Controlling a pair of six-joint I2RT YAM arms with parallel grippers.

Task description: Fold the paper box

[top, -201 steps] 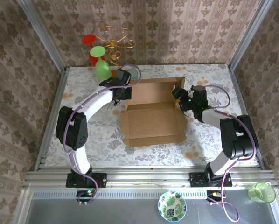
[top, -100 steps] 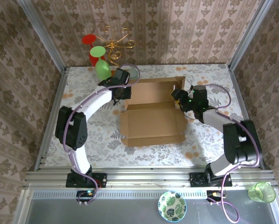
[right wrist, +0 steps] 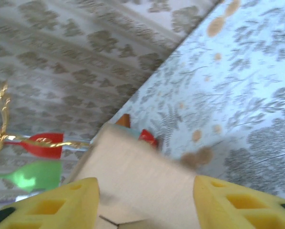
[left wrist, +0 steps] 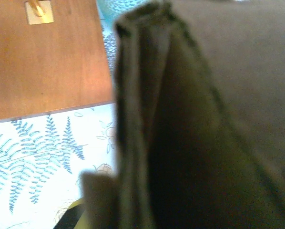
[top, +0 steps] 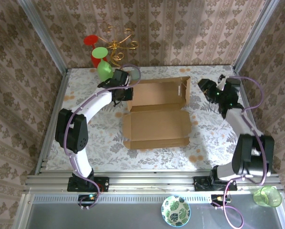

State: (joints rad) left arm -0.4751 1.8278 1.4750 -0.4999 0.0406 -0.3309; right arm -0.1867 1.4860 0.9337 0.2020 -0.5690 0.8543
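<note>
Gold wire: stand at the far left corner, on a wooden block, with a red glass and a green glass on it.
Left pinch: left gripper was closed tight at the far left corner of the box. Its wrist view had a cardboard edge running straight up the middle, so it looked clamped on that side wall.
Cardboard: box lay in the middle of the table, base flat, back panel raised behind it, near flap flat toward the arms, small tabs out at the corners.
Feel: probably light, stiff across the panels, and yielding only along the creases. Thin edges would likely crush or tear under a hard squeeze, and the light sheet could skid on the table.
Hold: best taken by a flap edge close to a crease, one side pinned while the other is turned up.
Right pinch: right gripper stood just right of the back panel, apart from it, yellow fingers spread with nothing between them. A box corner showed beyond.
Vessels: what the glasses held could not be told. Box held nothing. Leaf-patterned bowl on the near ledge looked empty. Green cup at the near right had nothing visible inside.
</note>
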